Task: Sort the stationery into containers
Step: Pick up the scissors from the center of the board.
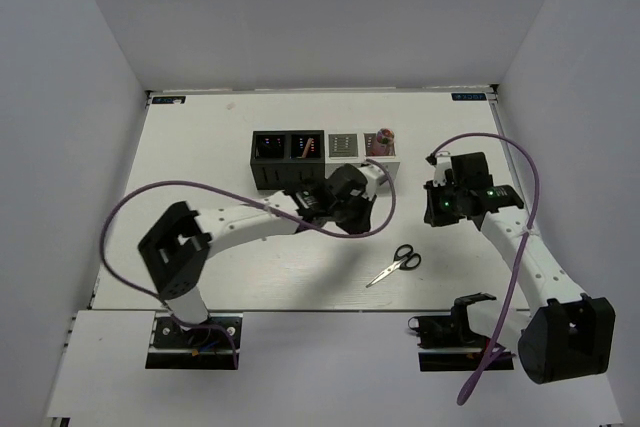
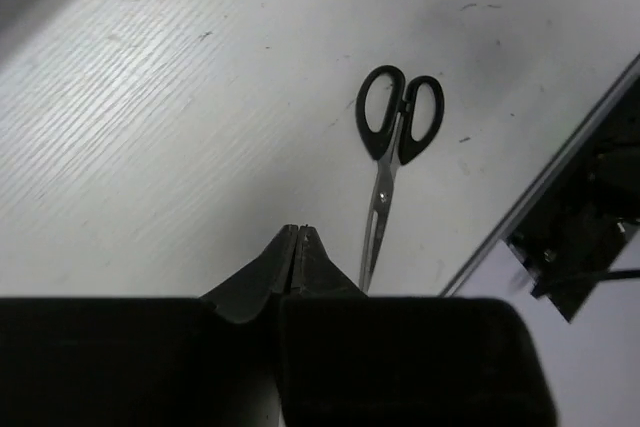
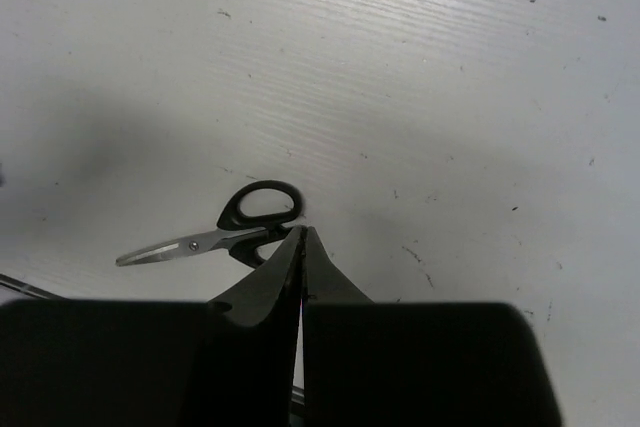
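Note:
Black-handled scissors (image 1: 396, 265) lie closed on the white table, between the two arms. They also show in the left wrist view (image 2: 393, 157) and the right wrist view (image 3: 225, 227). Four perforated boxes stand in a row at the back: two black (image 1: 287, 159) and two light grey (image 1: 343, 147). The rightmost box (image 1: 381, 146) holds pink-topped items. My left gripper (image 1: 345, 209) is shut and empty, just in front of the boxes (image 2: 298, 231). My right gripper (image 1: 440, 209) is shut and empty, up and to the right of the scissors (image 3: 303, 232).
The table's front edge (image 2: 540, 187) runs close to the scissors' blade end. Purple cables loop from both arms over the table (image 1: 380, 222). White walls close in the table on three sides.

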